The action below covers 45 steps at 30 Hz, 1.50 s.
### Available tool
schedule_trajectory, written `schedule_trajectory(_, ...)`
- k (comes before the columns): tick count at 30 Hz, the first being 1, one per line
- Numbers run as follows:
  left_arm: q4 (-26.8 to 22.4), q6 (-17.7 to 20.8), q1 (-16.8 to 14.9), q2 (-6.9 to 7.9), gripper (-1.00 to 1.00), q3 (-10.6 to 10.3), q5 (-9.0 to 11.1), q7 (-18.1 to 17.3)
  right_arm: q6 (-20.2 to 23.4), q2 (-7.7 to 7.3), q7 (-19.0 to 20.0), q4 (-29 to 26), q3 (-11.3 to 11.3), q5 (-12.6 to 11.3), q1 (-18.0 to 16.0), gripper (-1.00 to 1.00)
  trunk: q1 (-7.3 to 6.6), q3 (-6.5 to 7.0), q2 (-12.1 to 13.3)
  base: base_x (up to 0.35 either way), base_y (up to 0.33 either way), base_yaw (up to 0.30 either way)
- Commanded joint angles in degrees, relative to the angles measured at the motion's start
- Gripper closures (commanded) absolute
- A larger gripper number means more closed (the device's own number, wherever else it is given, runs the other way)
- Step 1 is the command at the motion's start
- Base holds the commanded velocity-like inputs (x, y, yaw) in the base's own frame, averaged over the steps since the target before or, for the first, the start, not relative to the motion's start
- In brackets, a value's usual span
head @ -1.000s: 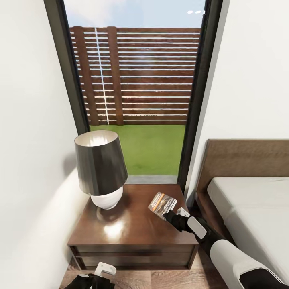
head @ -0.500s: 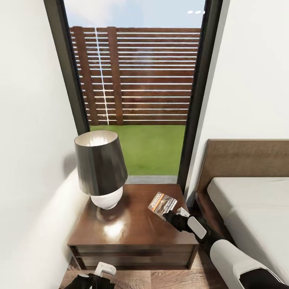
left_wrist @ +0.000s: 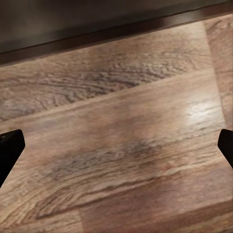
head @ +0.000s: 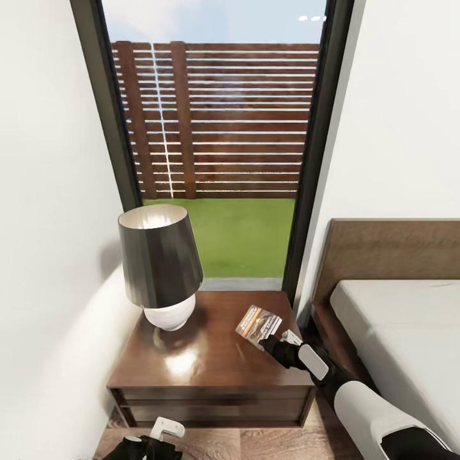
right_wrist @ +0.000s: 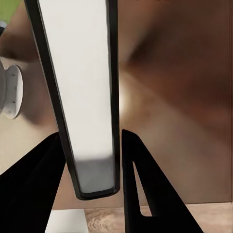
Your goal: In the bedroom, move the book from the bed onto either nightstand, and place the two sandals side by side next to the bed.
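Observation:
The book [head: 257, 321], dark with an orange band, hangs tilted just over the right rear part of the dark wooden nightstand [head: 191, 364]. My right gripper [head: 267, 340] is shut on its near edge. In the right wrist view the book [right_wrist: 82, 87] shows edge-on, its white pages pinched between the two black fingers [right_wrist: 145, 184] of the right gripper [right_wrist: 91, 136]. My left gripper [head: 147, 447] hangs low in front of the nightstand. It stands open [left_wrist: 116, 150] over the wood-plank floor [left_wrist: 121, 145]. The bed [head: 396, 319] lies to the right. The two sandals are out of view.
A lamp [head: 160, 268] with a dark shade and white base takes up the nightstand's left rear part; its base [right_wrist: 9, 92] shows beside the book. A tall window [head: 217, 128] stands behind, a white wall [head: 51, 223] close on the left, and the headboard [head: 390, 249] on the right.
The head view has shifted very slightly. The book, the right gripper and the left gripper stay where they were.

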Motion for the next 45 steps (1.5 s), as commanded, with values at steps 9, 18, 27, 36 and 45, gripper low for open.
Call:
schedule_trajectory(9,-0.1,0.1,0.0,0.0,-1.0,0.1,-0.4,-0.2,0.2,-0.03,0.1,0.0,0.2,0.1,-0.3,1.0,1.31,-1.13,-2.4,0.0,0.0,0.0)
schedule_trajectory(18,-0.1,-0.9,0.0,0.0,-1.0,0.1,-0.4,-0.2,0.2,-0.03,0.0,0.0,0.2,0.2,-0.5,1.0,1.53,-1.31,-2.8,0.0,0.0,0.0)
schedule_trajectory(27,-0.1,-1.1,0.0,0.0,-1.0,0.1,-0.3,-0.2,0.2,-0.03,0.0,0.0,0.2,0.4,-0.5,1.0,3.51,-2.93,-6.5,0.0,0.0,0.0)
schedule_trajectory(36,-0.1,-1.4,0.0,0.0,-1.0,0.2,-0.3,-0.3,0.2,-0.03,-2.2,0.0,0.2,0.3,-0.8,1.0,3.51,-2.93,-6.5,0.0,0.0,0.0)
schedule_trajectory(45,-0.1,-1.5,0.0,0.0,-1.0,0.2,-0.3,-0.2,0.2,-0.03,-3.1,0.0,0.2,0.0,-0.9,1.0,3.51,-2.93,-6.5,0.0,0.0,0.0)
